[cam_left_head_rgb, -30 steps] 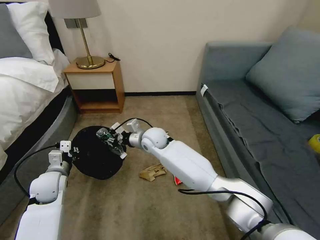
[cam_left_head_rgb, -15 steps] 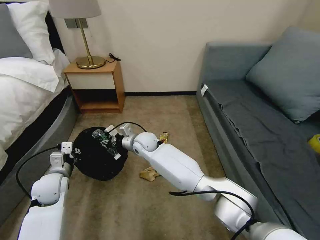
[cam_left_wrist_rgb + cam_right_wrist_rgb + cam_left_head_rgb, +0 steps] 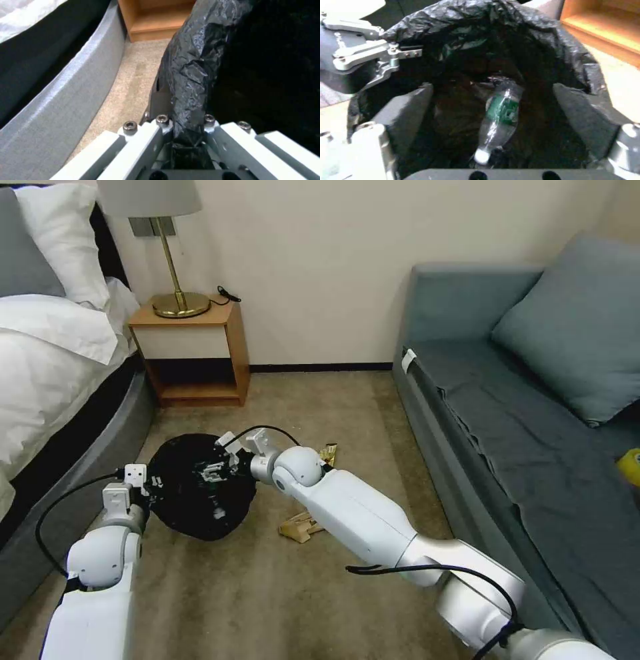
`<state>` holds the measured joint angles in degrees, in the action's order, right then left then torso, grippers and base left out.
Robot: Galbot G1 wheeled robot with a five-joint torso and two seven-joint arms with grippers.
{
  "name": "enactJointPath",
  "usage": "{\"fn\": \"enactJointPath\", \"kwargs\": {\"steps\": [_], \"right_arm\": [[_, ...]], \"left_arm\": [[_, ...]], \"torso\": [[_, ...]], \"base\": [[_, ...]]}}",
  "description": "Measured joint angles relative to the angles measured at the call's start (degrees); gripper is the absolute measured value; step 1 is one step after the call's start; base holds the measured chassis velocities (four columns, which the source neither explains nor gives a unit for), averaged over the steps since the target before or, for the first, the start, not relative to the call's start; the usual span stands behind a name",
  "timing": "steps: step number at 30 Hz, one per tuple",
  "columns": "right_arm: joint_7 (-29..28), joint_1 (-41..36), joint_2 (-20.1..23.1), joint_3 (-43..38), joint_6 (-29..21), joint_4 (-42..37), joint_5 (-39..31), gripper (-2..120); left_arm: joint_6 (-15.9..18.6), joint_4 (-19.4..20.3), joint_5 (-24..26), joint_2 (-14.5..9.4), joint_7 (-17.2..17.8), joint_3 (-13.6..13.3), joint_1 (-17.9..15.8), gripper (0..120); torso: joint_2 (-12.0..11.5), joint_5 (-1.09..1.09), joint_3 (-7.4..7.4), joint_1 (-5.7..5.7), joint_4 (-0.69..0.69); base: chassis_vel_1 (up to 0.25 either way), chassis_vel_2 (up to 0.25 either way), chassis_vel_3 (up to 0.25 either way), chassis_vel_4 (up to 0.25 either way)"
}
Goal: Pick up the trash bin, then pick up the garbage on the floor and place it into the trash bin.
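The trash bin (image 3: 193, 500), lined with a crinkled black bag, is tilted and held off the carpet. My left gripper (image 3: 148, 488) is shut on its rim; in the left wrist view the bag's folded edge (image 3: 190, 82) runs between the fingers of the left gripper (image 3: 185, 125). My right gripper (image 3: 212, 471) hovers at the bin's mouth, open, its dark pads (image 3: 403, 112) spread wide. A clear bottle with a green label (image 3: 501, 112) lies loose inside the bin (image 3: 553, 42). A tan paper wrapper (image 3: 299, 527) and a gold-brown candy wrapper (image 3: 327, 453) lie on the carpet beside my right arm.
A wooden nightstand (image 3: 193, 353) with a brass lamp (image 3: 179, 303) stands at the far wall. The bed (image 3: 47, 367) borders the left side, the grey sofa (image 3: 520, 433) the right. A yellow tape roll (image 3: 630, 467) rests on the sofa. Open carpet (image 3: 253, 593) lies in front.
My right gripper carried the bottle further over the bin's mouth, then opened; the bottle now lies inside the bin. The left gripper still holds the rim.
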<state>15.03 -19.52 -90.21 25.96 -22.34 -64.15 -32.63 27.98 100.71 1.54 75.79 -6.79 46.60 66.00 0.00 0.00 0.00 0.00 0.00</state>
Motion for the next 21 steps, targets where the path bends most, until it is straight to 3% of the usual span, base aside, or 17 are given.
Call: {"fn": "enactJointPath", "kwargs": {"steps": [5, 13, 16, 21], "right_arm": [[0.07, -0.32, 0.44, -0.53, 0.07, -0.52, 0.93, 100], [2.4, 0.29, 3.97, -1.11, 1.65, 1.68, 7.36, 100], [4.38, 0.55, 4.16, -2.51, 3.17, 7.41, 13.89, 100], [6.97, 0.46, 3.21, -4.23, 4.08, 14.53, 22.8, 100]], "left_arm": [[-0.23, -0.82, 0.01, -0.68, 0.0, 0.6, -0.23, 1], [-0.77, -5.0, 0.38, -3.23, 0.02, 4.43, -1.05, 1], [-0.8, -6.33, 1.33, -4.46, 0.04, 6.56, -1.61, 1], [-0.81, -6.26, 2.38, -5.25, 0.01, 7.43, -1.7, 1]], "torso": [[0.0, 0.0, 0.0, 0.0, 0.0], [0.0, 0.0, 0.0, 0.0, 0.0], [0.0, 0.0, 0.0, 0.0, 0.0], [0.0, 0.0, 0.0, 0.0, 0.0]], "base": [[0.0, 0.0, 0.0, 0.0], [0.0, 0.0, 0.0, 0.0], [0.0, 0.0, 0.0, 0.0], [0.0, 0.0, 0.0, 0.0]]}}
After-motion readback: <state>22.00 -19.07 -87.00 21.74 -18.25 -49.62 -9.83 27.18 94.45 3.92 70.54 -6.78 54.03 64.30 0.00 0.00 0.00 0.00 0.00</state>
